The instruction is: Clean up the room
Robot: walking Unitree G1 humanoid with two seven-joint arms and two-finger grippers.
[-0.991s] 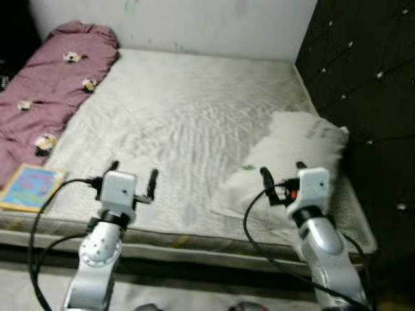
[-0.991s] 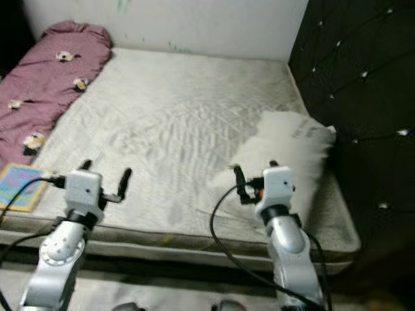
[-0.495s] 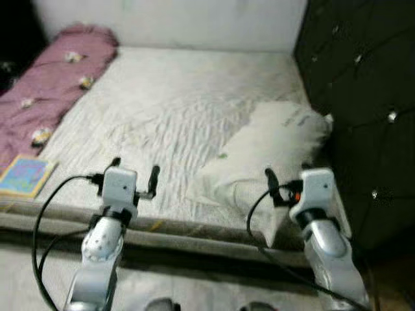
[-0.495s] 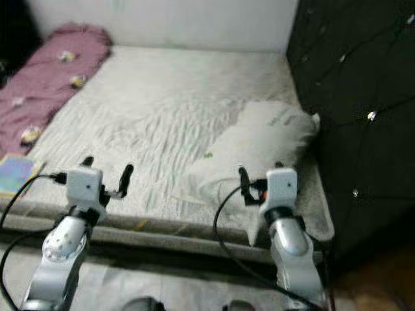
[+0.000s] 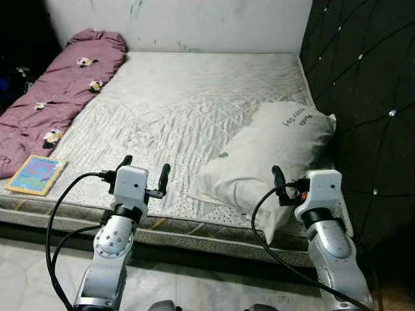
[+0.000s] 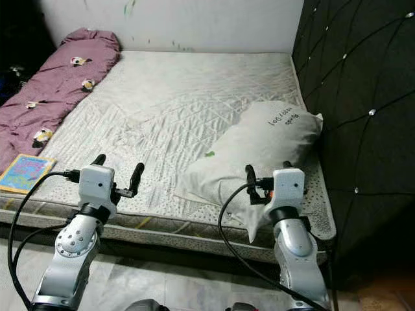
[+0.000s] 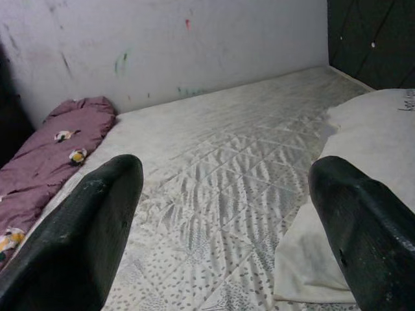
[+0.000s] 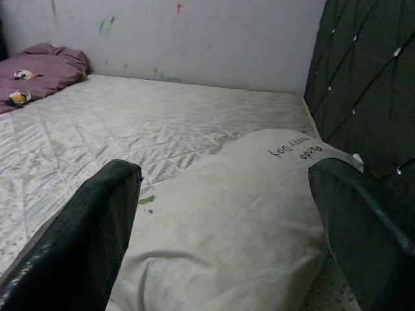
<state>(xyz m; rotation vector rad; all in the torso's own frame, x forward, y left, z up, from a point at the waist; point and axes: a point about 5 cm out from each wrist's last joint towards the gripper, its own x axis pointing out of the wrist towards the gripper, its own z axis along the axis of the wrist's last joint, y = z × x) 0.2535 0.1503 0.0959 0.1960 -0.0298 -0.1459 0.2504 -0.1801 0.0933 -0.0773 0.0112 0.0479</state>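
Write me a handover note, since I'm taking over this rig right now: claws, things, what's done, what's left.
Left claw: open, empty, over the mattress's near edge.
Right claw: open, empty, at the near end of the white pillow.
Pillow lies by the dark headboard. Maroon blanket lies along the mattress's left side, colourful book at its near left corner.
Done: nothing held.
Left: probably pillow, book and blanket.
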